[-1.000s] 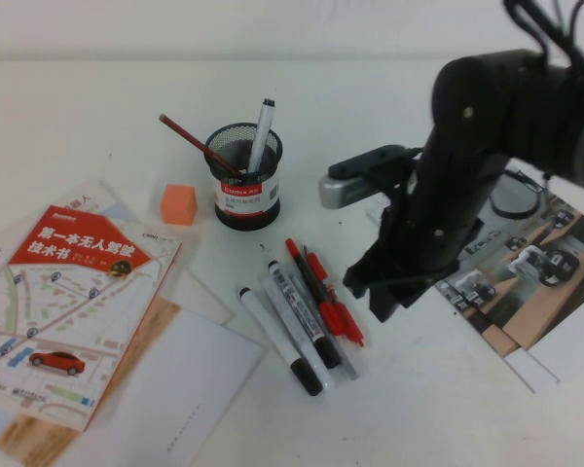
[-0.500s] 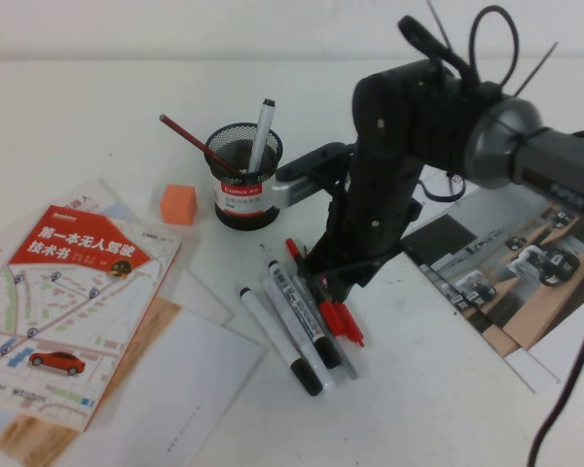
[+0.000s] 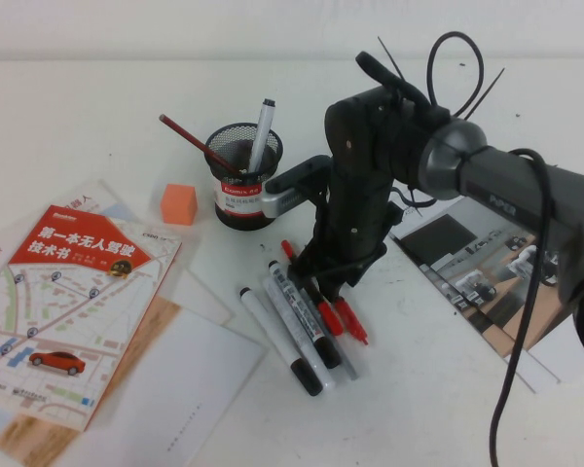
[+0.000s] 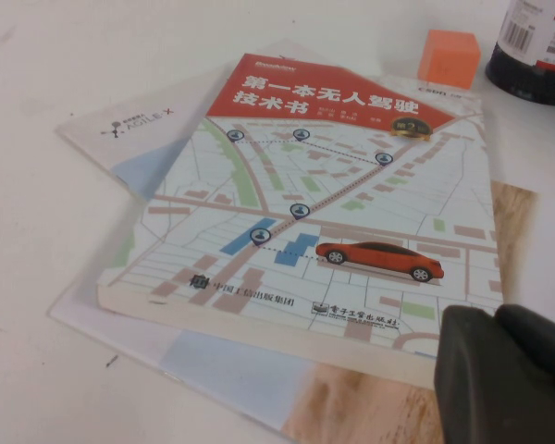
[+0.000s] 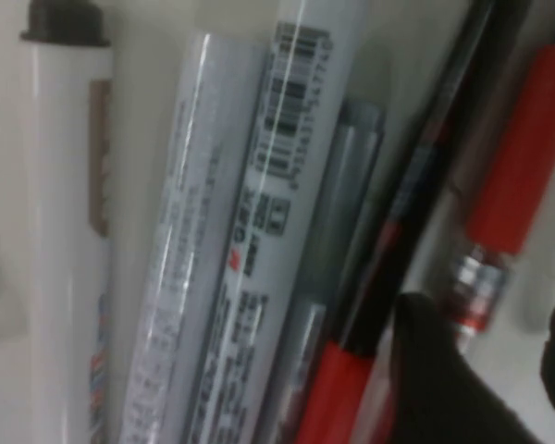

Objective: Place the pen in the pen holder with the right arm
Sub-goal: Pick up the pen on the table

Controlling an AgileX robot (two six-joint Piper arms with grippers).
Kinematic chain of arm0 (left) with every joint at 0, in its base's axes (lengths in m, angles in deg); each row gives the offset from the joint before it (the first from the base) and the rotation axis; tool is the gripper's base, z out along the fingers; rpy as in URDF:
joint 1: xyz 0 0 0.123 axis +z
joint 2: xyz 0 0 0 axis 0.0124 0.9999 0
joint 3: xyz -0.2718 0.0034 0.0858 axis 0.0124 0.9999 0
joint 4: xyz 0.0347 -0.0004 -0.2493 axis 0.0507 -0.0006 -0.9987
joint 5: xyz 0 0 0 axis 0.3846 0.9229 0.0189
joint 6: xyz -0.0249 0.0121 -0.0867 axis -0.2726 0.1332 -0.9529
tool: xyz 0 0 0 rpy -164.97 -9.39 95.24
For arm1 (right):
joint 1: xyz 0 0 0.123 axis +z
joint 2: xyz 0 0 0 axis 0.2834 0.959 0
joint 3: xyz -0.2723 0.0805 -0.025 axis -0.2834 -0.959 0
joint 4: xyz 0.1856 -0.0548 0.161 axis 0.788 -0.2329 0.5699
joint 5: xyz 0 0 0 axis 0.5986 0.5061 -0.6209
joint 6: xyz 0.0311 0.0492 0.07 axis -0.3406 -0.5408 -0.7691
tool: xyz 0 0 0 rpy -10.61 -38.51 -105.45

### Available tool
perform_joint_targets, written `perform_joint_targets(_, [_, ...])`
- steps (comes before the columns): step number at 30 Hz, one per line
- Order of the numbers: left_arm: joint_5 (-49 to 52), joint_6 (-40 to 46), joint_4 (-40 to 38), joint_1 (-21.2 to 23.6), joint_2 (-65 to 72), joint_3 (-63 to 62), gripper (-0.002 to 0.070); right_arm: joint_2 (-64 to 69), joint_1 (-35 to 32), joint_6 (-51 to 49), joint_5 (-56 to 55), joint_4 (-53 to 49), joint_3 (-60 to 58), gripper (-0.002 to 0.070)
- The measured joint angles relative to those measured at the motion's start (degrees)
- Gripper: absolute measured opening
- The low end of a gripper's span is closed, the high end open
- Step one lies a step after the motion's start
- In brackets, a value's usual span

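Right gripper (image 3: 321,284) sits low over the pile of markers (image 3: 297,326), my right arm (image 3: 370,175) bent steeply down from 3 o'clock with its wrist nearly vertical. In the right wrist view its dark fingertips (image 5: 444,388) are spread, one just beside the pen (image 5: 388,250), not closed on it. That pen (image 3: 316,297) lies on the table (image 3: 419,409), at 5 o'clock of the pen holder (image 3: 245,177). Left gripper (image 4: 504,375) hangs over the book (image 4: 324,213); it's closed on nothing.
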Motion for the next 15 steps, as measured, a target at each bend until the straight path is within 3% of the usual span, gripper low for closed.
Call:
perform_joint_targets(10, [0.0,0.0,0.0,0.0,0.0,0.0,-0.0001,1.5,0.0,-0.5,-0.6,-0.3,0.8,0.0238])
perform_joint_targets(12, [0.0,0.0,0.0,0.0,0.0,0.0,-0.0001,1.5,0.0,-0.5,-0.7,-0.4,0.9,0.0204])
perform_joint_targets(15, [0.0,0.0,0.0,0.0,0.0,0.0,-0.0001,1.6,0.0,-0.6,-1.1,-0.8,1.2,0.0089])
